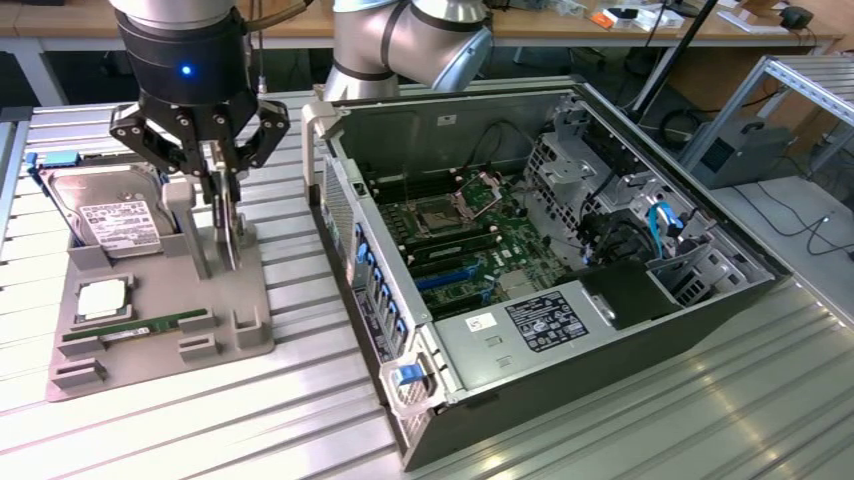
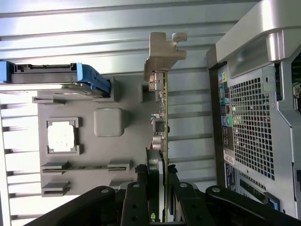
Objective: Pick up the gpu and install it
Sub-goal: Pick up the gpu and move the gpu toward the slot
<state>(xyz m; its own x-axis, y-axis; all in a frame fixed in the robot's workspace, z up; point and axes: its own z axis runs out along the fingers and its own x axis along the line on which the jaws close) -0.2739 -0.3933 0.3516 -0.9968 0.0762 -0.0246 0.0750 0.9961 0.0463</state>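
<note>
The gpu (image 1: 234, 245) stands on edge in a slot of the grey holder (image 1: 220, 335) at the exterior view's left. My gripper (image 1: 220, 200) hangs straight over it, its two fingers down either side of the card's upper part. In the wrist view the gpu (image 2: 162, 113) is seen edge-on, with its silver bracket (image 2: 162, 52) at the far end. There my gripper (image 2: 156, 172) is shut on the card, the black fingers (image 2: 140, 181) pressed to both faces. Whether the card's lower edge still sits in its slot I cannot tell.
The same holder carries a silver hard drive (image 1: 114, 220) in a blue frame, a processor chip (image 1: 104, 298) and a green memory stick (image 1: 147, 325). The open computer case (image 1: 534, 250) lies to the exterior view's right, its motherboard exposed. The arm's base (image 1: 400, 40) stands behind the case.
</note>
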